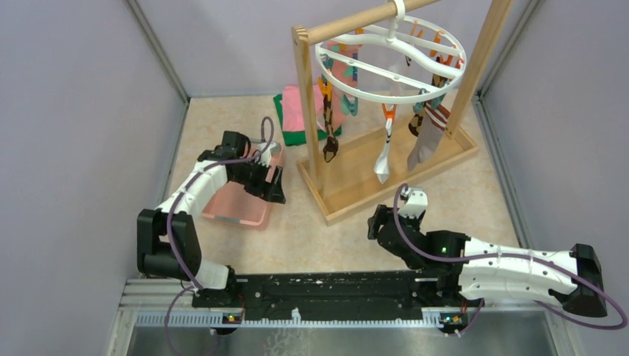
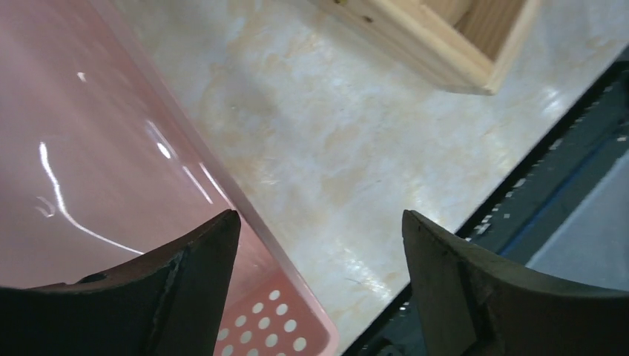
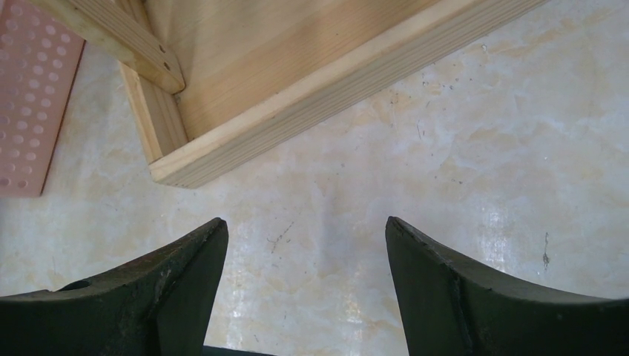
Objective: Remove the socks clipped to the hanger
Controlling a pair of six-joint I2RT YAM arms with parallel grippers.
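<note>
Left gripper (image 2: 320, 222) is wide open with nothing in it, hanging over the right rim of the pink basket (image 1: 231, 208) on the left half of the table (image 1: 334, 248).

The socks (image 1: 384, 157) are all up on the hanger (image 1: 319, 53), which hooks onto the top bar of the wooden rack (image 1: 307, 104) near the table's far right corner. At the hanger's left edge is an argyle sock (image 1: 328, 139), in the middle a white sock (image 1: 383, 165) under an orange clip (image 1: 388, 111), and at the right a striped sock (image 1: 425, 141). They're well apart from both grippers.

Right gripper (image 3: 305, 226) is wide open too and empty, low over the table just off the near corner of the rack's base.

Handling guess: these are light, limp fabric, so nothing to break, but they'll fold and swing the moment you touch them. The hanger only dangles from its hook, so I'd expect it to sway or tip under a hard tug. I'd pinch a sock high up, just below its clip where the cloth is bunched, and pull straight down. Grab the toe and it probably just stretches.
</note>
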